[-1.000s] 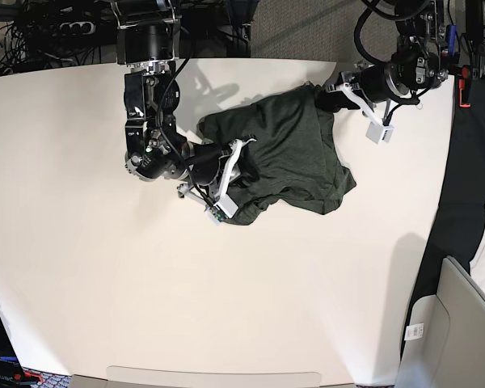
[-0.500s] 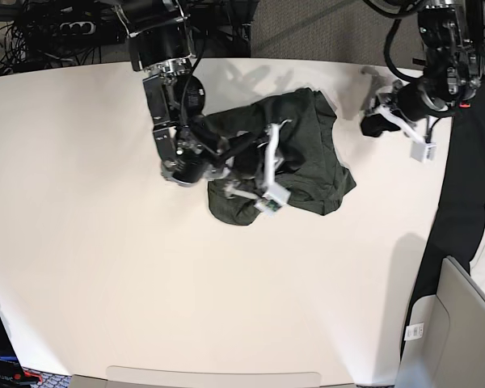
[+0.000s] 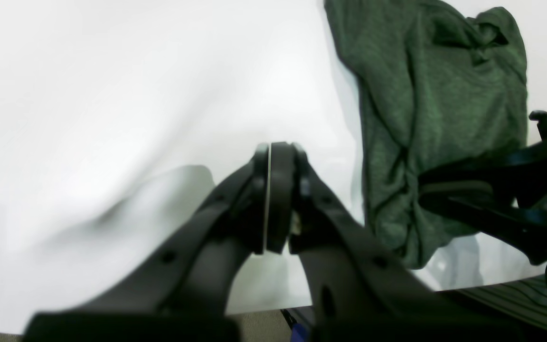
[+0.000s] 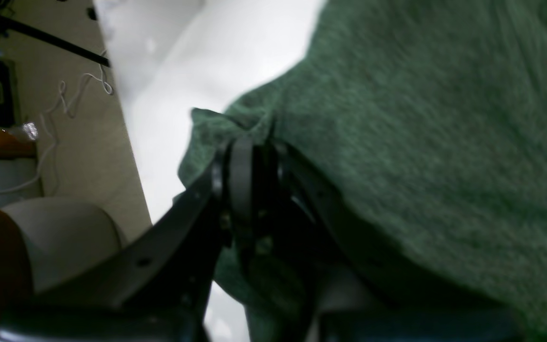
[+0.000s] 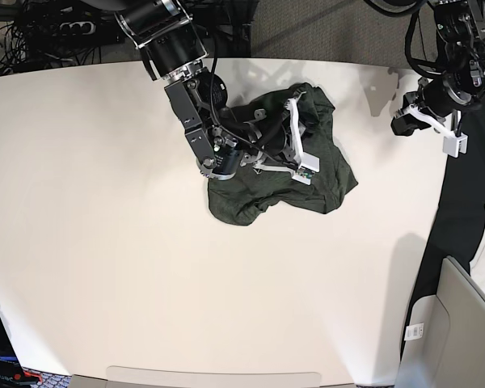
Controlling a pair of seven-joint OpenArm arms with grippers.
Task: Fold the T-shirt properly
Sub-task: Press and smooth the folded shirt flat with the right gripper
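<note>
The T-shirt lies bunched near the bench's far edge as the right hand pinches a fold; the left hand hangs closed, empty. Soft, limp knit, probably best taken at hems or corners.

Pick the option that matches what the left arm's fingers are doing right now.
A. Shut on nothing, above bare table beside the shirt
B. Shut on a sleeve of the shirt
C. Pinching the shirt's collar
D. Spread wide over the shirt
A: in the left wrist view the left fingers meet with nothing between them over the white table, apart from the T-shirt.
</note>
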